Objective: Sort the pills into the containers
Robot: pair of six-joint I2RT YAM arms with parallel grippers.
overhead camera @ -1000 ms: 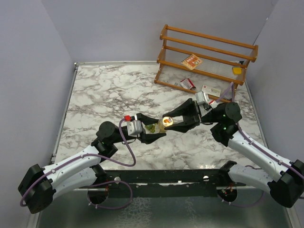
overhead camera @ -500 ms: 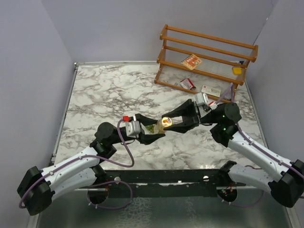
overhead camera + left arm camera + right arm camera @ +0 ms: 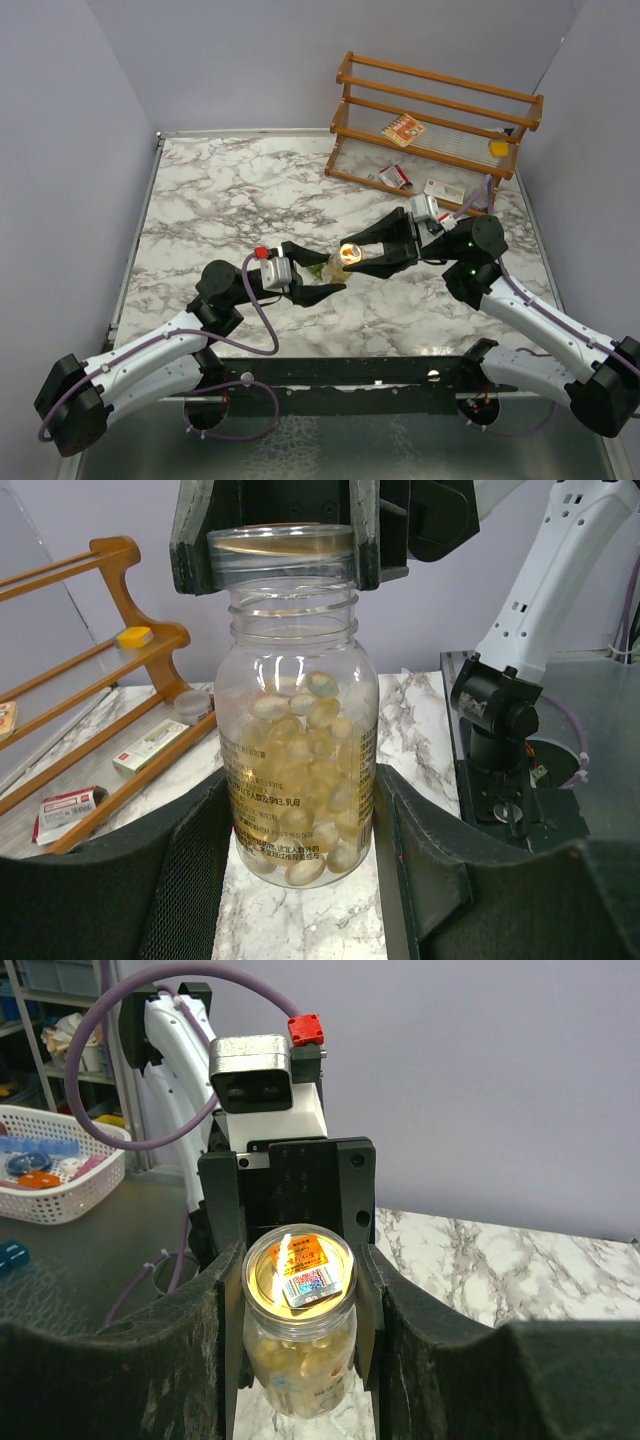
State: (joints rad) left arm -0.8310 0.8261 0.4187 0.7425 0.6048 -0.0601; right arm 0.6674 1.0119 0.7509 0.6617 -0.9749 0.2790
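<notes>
A clear bottle [image 3: 322, 270] full of pale yellow pills [image 3: 300, 730] hangs above the marble table between both arms. My left gripper [image 3: 318, 278] is shut on the bottle's body, which stands between its pads in the left wrist view [image 3: 300, 820]. My right gripper [image 3: 350, 256] is shut on the bottle's clear cap [image 3: 298, 1268], which bears an orange label. In the left wrist view the cap [image 3: 282, 550] sits just above the bare neck threads. A green thing is partly in view below my left gripper.
A wooden rack [image 3: 440, 110] stands at the back right, with a carton and a flat yellow block [image 3: 498, 148] on it. Red-and-white cartons [image 3: 395, 177] lie on its lowest shelf. A white basket [image 3: 50, 1160] sits off the table.
My left gripper has hardly moved with the bottle. The right gripper with the cap has hardly moved either.
</notes>
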